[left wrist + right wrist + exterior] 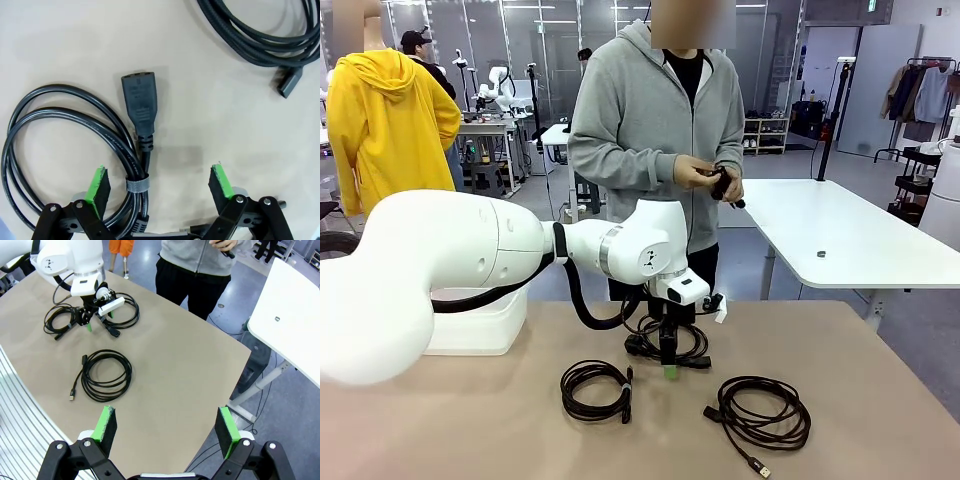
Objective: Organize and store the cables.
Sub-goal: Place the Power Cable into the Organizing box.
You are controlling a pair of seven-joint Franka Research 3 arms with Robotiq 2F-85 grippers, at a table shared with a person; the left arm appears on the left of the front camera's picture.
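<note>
Straddling a banded cable (141,107), wide-set left fingers (97,185), another coiled cable nearby.

A tan worktop (890,390) carries a white box (480,328) near its left edge. Behind it stands a person in a grey zip hoodie (630,130). To the right, a white table (850,230) bears one small dark object (820,254). Farther back, garments hang on a clothes rack (925,85).

Tan table (900,400): 3 blk cable coils (625,398), white box (480,330) at L.
</note>
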